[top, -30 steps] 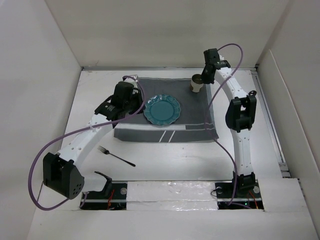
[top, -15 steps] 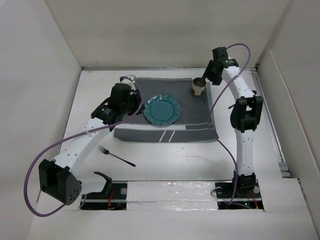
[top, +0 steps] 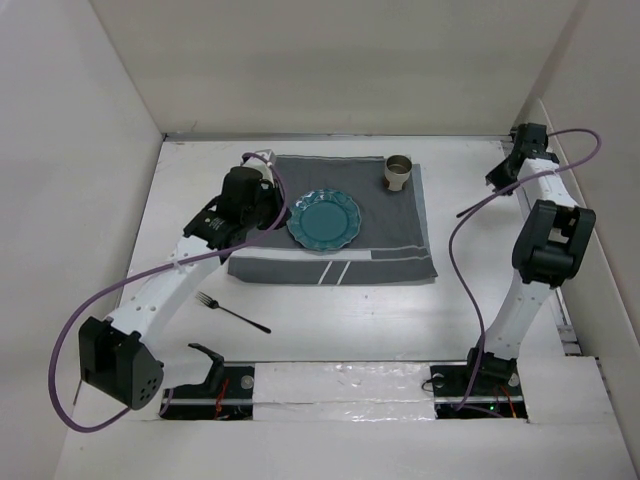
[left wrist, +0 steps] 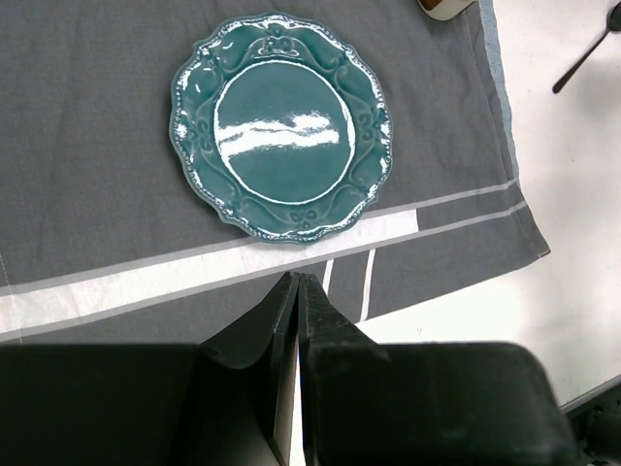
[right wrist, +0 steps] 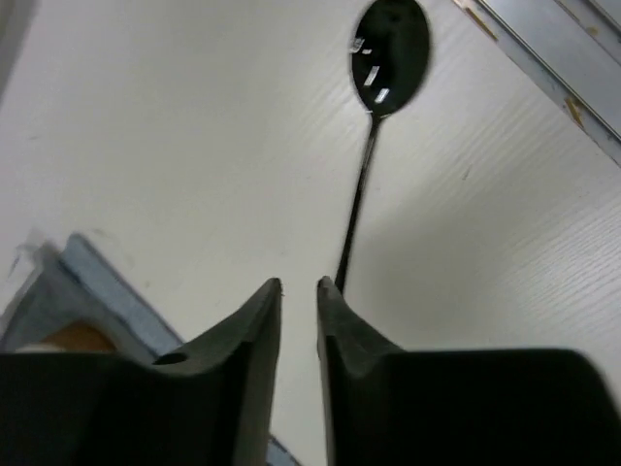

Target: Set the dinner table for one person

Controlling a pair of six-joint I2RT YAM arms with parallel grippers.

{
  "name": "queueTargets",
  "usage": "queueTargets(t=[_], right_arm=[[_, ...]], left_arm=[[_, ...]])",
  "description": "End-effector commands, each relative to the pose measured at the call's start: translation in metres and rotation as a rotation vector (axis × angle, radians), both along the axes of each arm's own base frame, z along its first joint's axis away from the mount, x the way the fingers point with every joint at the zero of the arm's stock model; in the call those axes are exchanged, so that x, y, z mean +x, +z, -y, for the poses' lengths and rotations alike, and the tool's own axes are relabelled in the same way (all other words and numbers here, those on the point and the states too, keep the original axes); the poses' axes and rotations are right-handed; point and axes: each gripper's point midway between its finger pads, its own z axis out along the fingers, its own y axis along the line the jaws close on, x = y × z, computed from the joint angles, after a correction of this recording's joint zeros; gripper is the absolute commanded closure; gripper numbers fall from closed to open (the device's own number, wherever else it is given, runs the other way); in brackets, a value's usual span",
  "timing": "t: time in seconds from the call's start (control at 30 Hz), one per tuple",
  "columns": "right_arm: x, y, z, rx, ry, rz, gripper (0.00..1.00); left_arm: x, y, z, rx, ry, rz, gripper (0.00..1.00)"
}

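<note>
A teal scalloped plate (top: pixel 323 219) lies on the dark grey striped cloth (top: pixel 390 235) on the white dinner table (top: pixel 350 320). A tan cup (top: pixel 399 171) stands on the cloth's far right corner. A black fork (top: pixel 232 312) lies on the table near the front left. My left gripper (top: pixel 272 210) is shut and empty just left of the plate (left wrist: pixel 281 126); its tips (left wrist: pixel 296 277) hover over the cloth's pale stripe. My right gripper (top: pixel 497 178) is at the far right; in its wrist view it (right wrist: pixel 299 283) is slightly open and empty, just short of the handle of a black spoon (right wrist: pixel 388 39).
White walls enclose the table on three sides. A metal rail (right wrist: pixel 563 49) runs along the right edge beyond the spoon. The spoon also shows in the left wrist view (left wrist: pixel 582 60), right of the cloth. Purple cables loop off both arms.
My right arm has swung away from the cup to the far right side of the table. The cup stays on the cloth. My left arm has barely moved.
</note>
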Motion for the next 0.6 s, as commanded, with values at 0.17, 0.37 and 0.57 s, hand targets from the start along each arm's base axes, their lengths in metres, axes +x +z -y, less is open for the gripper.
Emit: queueTargets(t=[0.17,0.37,0.57], right_arm=[[0.019,-0.027,0.018,0.034,0.013,-0.059,0.51],[0.025,-0.051,0.028,0.022,-0.007,-0.149,0.5],[0.012,-0.074,0.039,-0.014,-0.076,-0.243,0.53]], left_arm=[[0.008,-0.009,0.006,-0.014,-0.015,0.0,0.9],[0.016,-0.014,0.006,0.009,-0.001,-0.01,0.88],[0.025,-0.011,0.0,0.052,0.03,0.004,0.88]])
